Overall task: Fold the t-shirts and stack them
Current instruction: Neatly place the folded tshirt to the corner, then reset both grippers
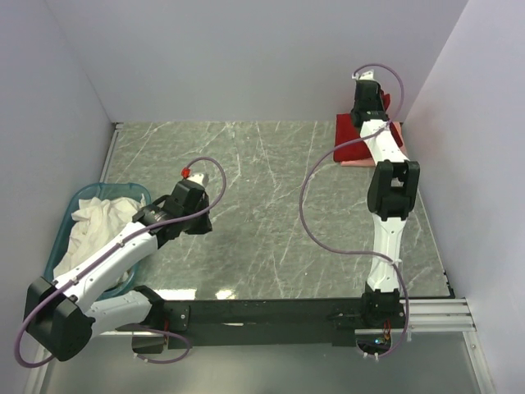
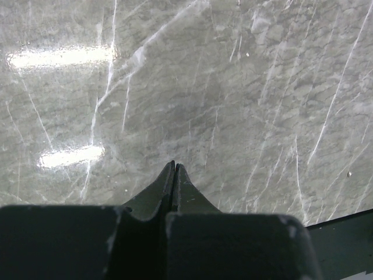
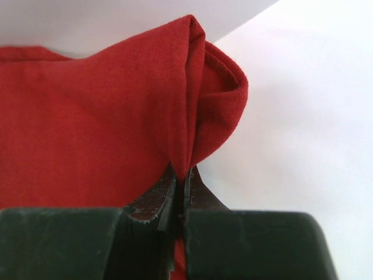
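The deep red t-shirt [image 1: 354,138] lies folded at the far right corner of the table, on top of the salmon-pink t-shirt [image 1: 397,135], whose edge shows beneath it. My right gripper [image 1: 367,97] is shut on a pinched fold of the red t-shirt [image 3: 116,134] and holds that fold up near the back wall. My left gripper [image 1: 199,224] is shut and empty over the bare marble table [image 2: 233,105], left of centre.
A blue basket [image 1: 78,201] holding white cloth [image 1: 98,222] stands at the table's left edge beside my left arm. White walls close in the back, left and right. A black rail [image 1: 271,312] runs along the near edge.
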Controlling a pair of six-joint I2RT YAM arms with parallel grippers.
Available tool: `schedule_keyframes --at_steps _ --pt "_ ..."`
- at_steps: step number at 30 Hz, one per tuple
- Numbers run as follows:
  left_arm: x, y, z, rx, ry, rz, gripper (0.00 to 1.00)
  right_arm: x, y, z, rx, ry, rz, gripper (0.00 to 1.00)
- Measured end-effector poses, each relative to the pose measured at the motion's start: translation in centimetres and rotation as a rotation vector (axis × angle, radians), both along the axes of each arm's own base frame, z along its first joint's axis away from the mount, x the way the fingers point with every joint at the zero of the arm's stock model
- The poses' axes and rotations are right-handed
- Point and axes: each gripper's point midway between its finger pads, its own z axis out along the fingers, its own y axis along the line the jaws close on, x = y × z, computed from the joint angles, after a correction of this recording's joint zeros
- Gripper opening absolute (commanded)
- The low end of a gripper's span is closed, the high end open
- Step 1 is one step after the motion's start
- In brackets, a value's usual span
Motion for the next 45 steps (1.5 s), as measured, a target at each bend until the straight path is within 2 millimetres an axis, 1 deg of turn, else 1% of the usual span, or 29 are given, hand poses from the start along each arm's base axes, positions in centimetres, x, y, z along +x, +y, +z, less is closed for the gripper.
schedule_keyframes --at_steps 1,2,3,5,6,10,13,17,21,23,26,30,32,35,36,38,40,42,43,44,45 --pt "0.0 0.0 0.0 0.001 0.001 0.000 0.01 0.1 -0.2 -0.7 -0.002 0.010 -0.003 0.07" --pt "0.0 0.0 -0.1 0.002 0.004 0.000 0.01 0.2 -0.5 -1.5 -0.003 0.022 -0.008 0.16" --pt "0.0 0.0 -0.2 0.003 0.005 0.000 0.01 0.3 -0.9 -2.2 -0.003 0.030 -0.015 0.42" --pt "0.0 0.0 -0.3 0.006 0.009 0.000 0.01 0.4 -1.9 -3.5 -0.006 0.045 -0.034 0.70" --pt "0.0 0.0 -0.3 0.007 0.011 -0.001 0.01 0.3 -2.3 -4.0 -0.012 0.056 -0.041 0.81" --pt "0.0 0.0 -0.5 0.010 0.016 -0.001 0.01 0.4 -3.8 -4.8 -0.023 0.056 -0.079 0.83" --pt "0.0 0.0 -0.5 0.010 0.016 0.000 0.01 0.5 -4.2 -4.3 -0.012 0.034 -0.099 0.84" --pt "0.0 0.0 -0.5 0.010 0.016 -0.001 0.01 0.7 -3.5 -3.5 0.006 -0.004 -0.105 0.85" --pt "0.0 0.0 -0.3 0.005 0.008 -0.001 0.01 0.6 -1.7 -2.8 0.026 -0.024 -0.097 0.87" --pt "0.0 0.0 0.0 -0.001 -0.001 0.000 0.01 0.6 -0.3 -2.2 0.042 -0.036 -0.087 0.87" --pt "0.0 0.0 0.6 -0.011 -0.019 0.000 0.01 0.2 2.7 -0.7 0.077 -0.065 -0.057 0.88" --pt "0.0 0.1 1.3 -0.027 -0.042 0.002 0.02 -1.3 8.4 1.6 0.153 -0.112 0.002 0.88" --pt "0.1 0.2 1.6 -0.034 -0.053 0.008 0.02 -2.8 11.5 2.0 0.197 -0.115 0.039 0.88" --pt "0.2 0.5 2.0 -0.042 -0.068 0.016 0.03 -6.1 16.3 1.7 0.274 -0.091 0.106 0.89" --pt "0.3 0.5 2.3 -0.047 -0.076 0.018 0.03 -7.7 18.3 1.4 0.318 -0.083 0.137 0.89" --pt "0.3 0.5 2.6 -0.056 -0.089 0.019 0.04 -10.6 21.5 0.4 0.400 -0.047 0.202 0.89" --pt "0.3 0.5 2.9 -0.064 -0.099 0.017 0.03 -14.2 24.0 -0.8 0.500 -0.009 0.262 0.89" --pt "0.3 0.4 3.0 -0.069 -0.102 0.015 0.03 -17.6 25.4 -1.6 0.598 0.013 0.303 0.90" --pt "0.3 0.4 3.0 -0.070 -0.101 0.015 0.03 -19.6 25.7 -2.1 0.648 0.028 0.313 0.89" --pt "0.3 0.4 3.0 -0.070 -0.101 0.014 0.03 -21.3 25.9 -2.3 0.695 0.033 0.323 0.90" --pt "0.3 0.4 3.0 -0.070 -0.100 0.014 0.03 -22.4 26.0 -2.4 0.736 0.030 0.333 0.90"
